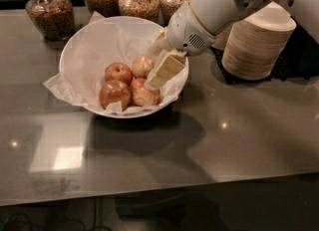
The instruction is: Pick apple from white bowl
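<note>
My gripper [149,70] hangs over the right side of the white bowl [79,58], released, its two fingers spread. The near tan finger [167,68] slants down until its tip is just above the apple [145,95].

That apple, orange-red with yellow patches, lies in the bowl's near right part on crumpled white paper [60,86]. The bowl stands towards the far left of the grey counter [239,140].

To do this step well, I judge I should centre the spread fingers on the apple, descend until they straddle its widest part, then close gently so the round skin does not slip.

Crowding is the difficulty. A paler yellow apple [141,64] touches it from behind. Two darker red apples [114,93] sit just to its left, and the bowl's rim is close on the right.

Four glass jars [49,13] of grain line the far edge. A stack of tan paper bowls [254,48] stands near the far right corner, beside my arm [214,11].
</note>
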Controlling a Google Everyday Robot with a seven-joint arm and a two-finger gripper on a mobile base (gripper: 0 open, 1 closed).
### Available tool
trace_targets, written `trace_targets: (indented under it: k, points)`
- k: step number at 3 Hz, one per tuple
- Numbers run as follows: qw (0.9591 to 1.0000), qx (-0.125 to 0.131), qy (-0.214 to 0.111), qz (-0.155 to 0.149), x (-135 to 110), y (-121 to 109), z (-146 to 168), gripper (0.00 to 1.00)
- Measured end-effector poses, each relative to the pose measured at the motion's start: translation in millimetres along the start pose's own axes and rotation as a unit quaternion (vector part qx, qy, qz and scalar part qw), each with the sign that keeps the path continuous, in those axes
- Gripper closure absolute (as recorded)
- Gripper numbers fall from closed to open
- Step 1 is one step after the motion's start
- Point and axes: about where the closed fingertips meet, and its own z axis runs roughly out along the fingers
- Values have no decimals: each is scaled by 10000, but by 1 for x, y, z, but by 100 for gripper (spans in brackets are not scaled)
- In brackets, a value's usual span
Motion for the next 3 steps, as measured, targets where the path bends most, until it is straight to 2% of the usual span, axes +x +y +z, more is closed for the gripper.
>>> trace_targets:
  k: [2,3]
  points:
    - [9998,-11,181,-48,10,5,27,33]
    - [9995,6,309,8,21,7,41,34]
